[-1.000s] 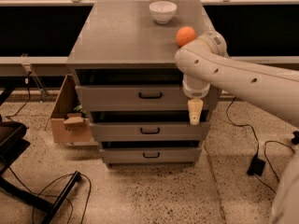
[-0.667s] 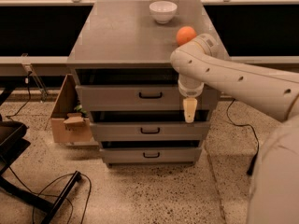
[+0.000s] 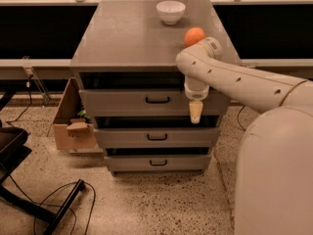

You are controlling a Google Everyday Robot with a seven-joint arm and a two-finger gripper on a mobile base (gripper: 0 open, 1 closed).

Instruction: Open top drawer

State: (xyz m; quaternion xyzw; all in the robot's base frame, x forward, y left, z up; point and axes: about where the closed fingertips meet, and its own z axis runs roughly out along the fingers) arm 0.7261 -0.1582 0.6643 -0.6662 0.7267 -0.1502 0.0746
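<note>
The top drawer (image 3: pixel 122 103) is the widest grey front of the three-drawer cabinet, with a small black bar handle (image 3: pixel 157 100) at its middle. A dark gap shows above its front, under the cabinet top. My gripper (image 3: pixel 195 115) hangs pointing down in front of the drawer's right part, to the right of the handle and apart from it. Its tan fingers (image 3: pixel 195 109) are wide open, seen edge-on, and hold nothing.
A white bowl (image 3: pixel 170 11) and an orange ball (image 3: pixel 194 35) sit on the cabinet top (image 3: pixel 127 38). Two narrower drawers (image 3: pixel 157 137) lie below. A cardboard box (image 3: pixel 73 124) stands left of the cabinet. Black cables (image 3: pixel 63 199) and a black stand lie on the speckled floor at left.
My gripper has moved slightly left along the top drawer front, closer to the handle. The drawers have not moved.
</note>
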